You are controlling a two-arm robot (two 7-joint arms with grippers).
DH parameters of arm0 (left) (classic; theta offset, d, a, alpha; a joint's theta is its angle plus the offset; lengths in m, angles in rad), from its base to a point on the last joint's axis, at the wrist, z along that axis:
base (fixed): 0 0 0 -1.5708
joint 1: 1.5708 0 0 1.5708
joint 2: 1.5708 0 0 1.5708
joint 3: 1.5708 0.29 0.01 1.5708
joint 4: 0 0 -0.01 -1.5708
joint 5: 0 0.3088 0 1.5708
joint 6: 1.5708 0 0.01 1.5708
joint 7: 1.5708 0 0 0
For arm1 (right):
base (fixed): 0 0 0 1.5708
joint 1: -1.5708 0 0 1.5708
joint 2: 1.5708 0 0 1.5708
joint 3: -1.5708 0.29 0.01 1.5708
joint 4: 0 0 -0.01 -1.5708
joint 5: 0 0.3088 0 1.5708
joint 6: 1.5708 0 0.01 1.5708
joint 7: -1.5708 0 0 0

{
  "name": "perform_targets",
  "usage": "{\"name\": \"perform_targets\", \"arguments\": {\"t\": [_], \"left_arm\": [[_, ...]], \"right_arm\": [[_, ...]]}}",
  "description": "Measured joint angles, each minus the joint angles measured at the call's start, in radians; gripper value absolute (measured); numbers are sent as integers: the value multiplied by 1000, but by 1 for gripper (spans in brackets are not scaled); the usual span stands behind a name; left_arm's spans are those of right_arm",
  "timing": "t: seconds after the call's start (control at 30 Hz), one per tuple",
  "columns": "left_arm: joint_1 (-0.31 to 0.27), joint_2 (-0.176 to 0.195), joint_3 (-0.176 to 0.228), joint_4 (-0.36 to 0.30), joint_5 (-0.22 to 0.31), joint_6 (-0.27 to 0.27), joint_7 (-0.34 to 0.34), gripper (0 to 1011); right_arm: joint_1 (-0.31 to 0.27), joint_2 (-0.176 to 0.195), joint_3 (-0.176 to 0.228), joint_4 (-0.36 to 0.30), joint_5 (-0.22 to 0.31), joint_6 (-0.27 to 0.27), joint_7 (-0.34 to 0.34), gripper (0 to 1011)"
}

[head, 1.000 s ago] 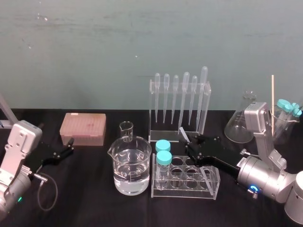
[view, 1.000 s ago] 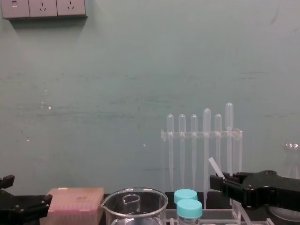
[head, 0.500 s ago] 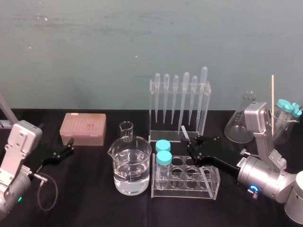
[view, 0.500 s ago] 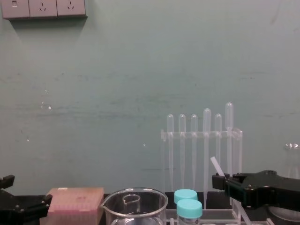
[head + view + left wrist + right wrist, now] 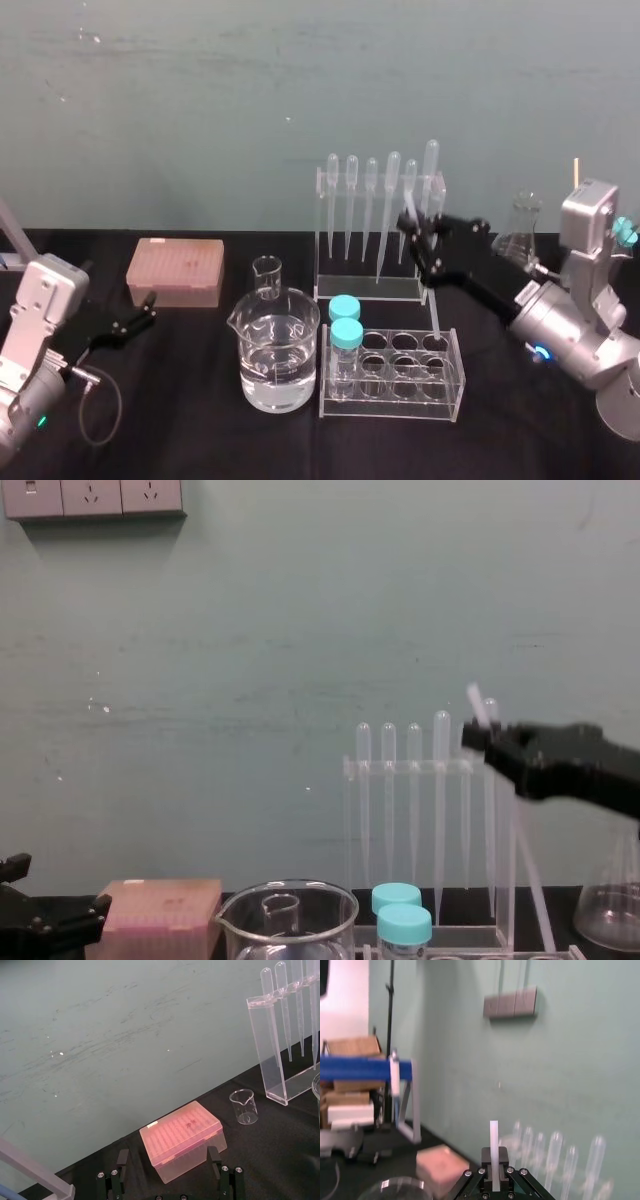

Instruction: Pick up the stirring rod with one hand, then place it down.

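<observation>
1. Right now I have the right gripper (image 5: 424,236) raised in front of the pipette rack (image 5: 345,225), above the tube rack (image 5: 390,402) near the middle of the table (image 5: 200,430).
2. Its jaws are pinched tight on the rod (image 5: 431,305), gripping it close to the upper end. In the right wrist view a short stub of rod stands out above the grip.
3. I see the rod tilted, its top leaning toward the robot's left. Its lower end is down at the tube rack's back right well, and I cannot tell whether it touches.
4. My left gripper (image 5: 143,310) sits parked low by the table's left edge. Its jaws are spread wide and hold nothing, and they point toward the pink box (image 5: 175,270).
5. I note the beaker (image 5: 275,350) of water just left of the tube rack.
</observation>
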Motion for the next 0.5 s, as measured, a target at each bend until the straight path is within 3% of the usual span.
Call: {"name": "perform_targets", "arguments": {"t": [0.1,0.5], "left_arm": [[0,0,0,0,0,0,0,1000],[0,0,0,0,0,0,0,1000]], "right_arm": [[11,-27,24,11,24,-58,32,69],[-6,-72,89,28,117,-155,131,70]]}}
